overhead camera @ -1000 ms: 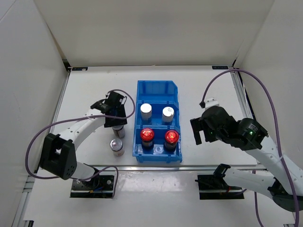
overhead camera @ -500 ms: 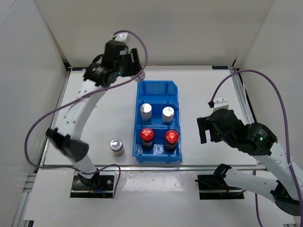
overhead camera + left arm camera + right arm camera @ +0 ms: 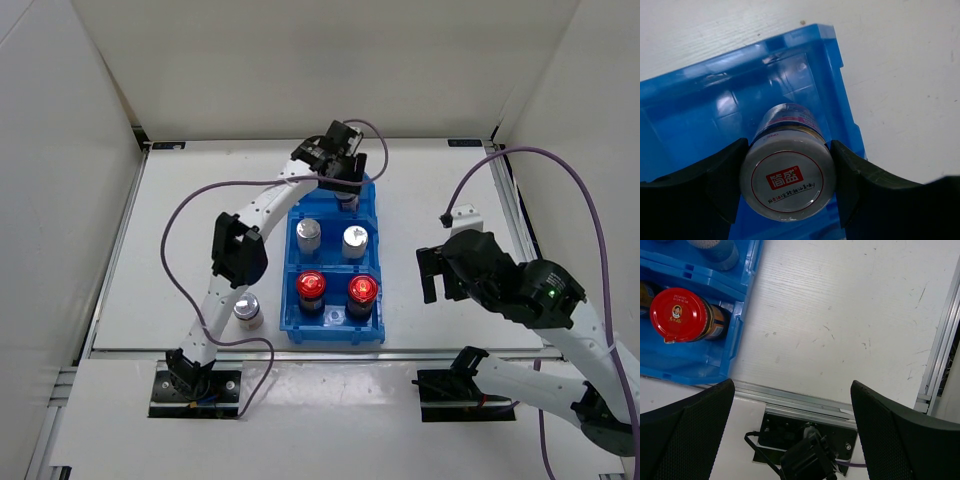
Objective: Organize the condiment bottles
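On the white surface point(image 3: 200, 210), beside the blue three-compartment plastic bin point(image 3: 292, 262), only one short silver-lidded bottle point(image 3: 246, 308) left out, against two a second ago. Over the bin's far compartment now, not high at the back left as half a second ago, the left gripper point(image 3: 788, 172), jaws clamped on the second short silver-lidded bottle point(image 3: 786, 116), upright inside that compartment; resting or hanging, cannot tell. Right of the bin, the right gripper point(image 3: 792, 427), jaws apart, empty, barely shifted. Already sorted: two pale silver-capped bottles point(image 3: 309, 232) in the middle compartment, two dark red-capped bottles point(image 3: 311, 285) in the near one. By the look of it, one release and one fetch to go
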`<state>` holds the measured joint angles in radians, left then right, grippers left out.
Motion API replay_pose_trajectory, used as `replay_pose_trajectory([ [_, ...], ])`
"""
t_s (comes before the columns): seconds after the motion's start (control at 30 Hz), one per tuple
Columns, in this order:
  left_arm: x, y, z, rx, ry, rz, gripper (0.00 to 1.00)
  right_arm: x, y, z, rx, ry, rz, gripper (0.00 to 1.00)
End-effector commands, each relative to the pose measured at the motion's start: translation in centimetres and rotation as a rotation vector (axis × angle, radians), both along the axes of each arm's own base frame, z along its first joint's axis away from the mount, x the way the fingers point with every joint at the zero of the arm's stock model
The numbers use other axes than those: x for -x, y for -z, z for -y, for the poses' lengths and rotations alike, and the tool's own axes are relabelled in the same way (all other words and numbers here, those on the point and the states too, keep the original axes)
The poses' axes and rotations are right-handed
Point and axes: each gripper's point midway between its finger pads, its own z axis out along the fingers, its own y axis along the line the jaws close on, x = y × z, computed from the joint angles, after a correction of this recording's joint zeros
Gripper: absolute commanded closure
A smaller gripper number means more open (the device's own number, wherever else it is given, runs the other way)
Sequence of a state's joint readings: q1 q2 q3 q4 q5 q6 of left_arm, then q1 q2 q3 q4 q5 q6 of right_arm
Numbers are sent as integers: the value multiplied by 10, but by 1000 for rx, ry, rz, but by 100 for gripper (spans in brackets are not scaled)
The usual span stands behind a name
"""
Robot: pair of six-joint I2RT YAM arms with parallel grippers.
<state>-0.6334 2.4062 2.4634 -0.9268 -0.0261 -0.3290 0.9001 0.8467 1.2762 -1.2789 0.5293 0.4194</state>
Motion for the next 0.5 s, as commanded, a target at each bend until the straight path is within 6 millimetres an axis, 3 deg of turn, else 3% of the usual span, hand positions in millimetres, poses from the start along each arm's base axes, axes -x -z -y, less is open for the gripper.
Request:
replay_pose_trajectory([
  [0.0,-7,-53,23,108,42,128,58,-2,-4,3,-13,21,28,0],
  [0.07,-7,-32,30,92,51,105,52,-2,-4,3,-13,21,28,0],
  [0.27,-10,1,30,52,43,64,30,-2,-4,3,-13,21,28,0],
  [0.3,-11,1,28,45,34,69,2,-2,-4,3,-13,21,28,0],
  [0.37,-12,3,24,25,17,71,0,-2,-4,3,-13,21,28,0],
  [0.47,-13,-15,17,14,1,107,0,-2,-4,3,-13,21,28,0],
])
